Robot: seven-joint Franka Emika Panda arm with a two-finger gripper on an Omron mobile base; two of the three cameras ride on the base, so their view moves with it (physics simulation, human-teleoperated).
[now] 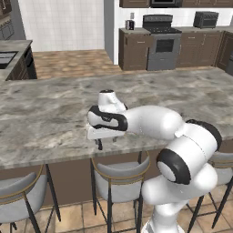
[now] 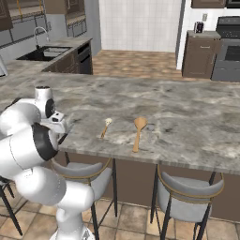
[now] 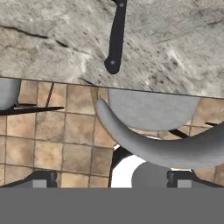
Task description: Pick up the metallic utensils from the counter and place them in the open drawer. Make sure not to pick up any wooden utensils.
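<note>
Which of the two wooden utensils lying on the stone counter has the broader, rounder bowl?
The larger wooden spoon, the right-hand one in the right base view; the thin spoon beside it has a tiny pale head.

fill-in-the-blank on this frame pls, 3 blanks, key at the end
1. In the hand view, the knife lies on the counter with its ___ handle end nearest the edge.
2. The two spoons on the counter are made of ___.
3. The pincer hangs at the counter's near edge with its jaws ___.

Missing words: black; wood; open
</note>
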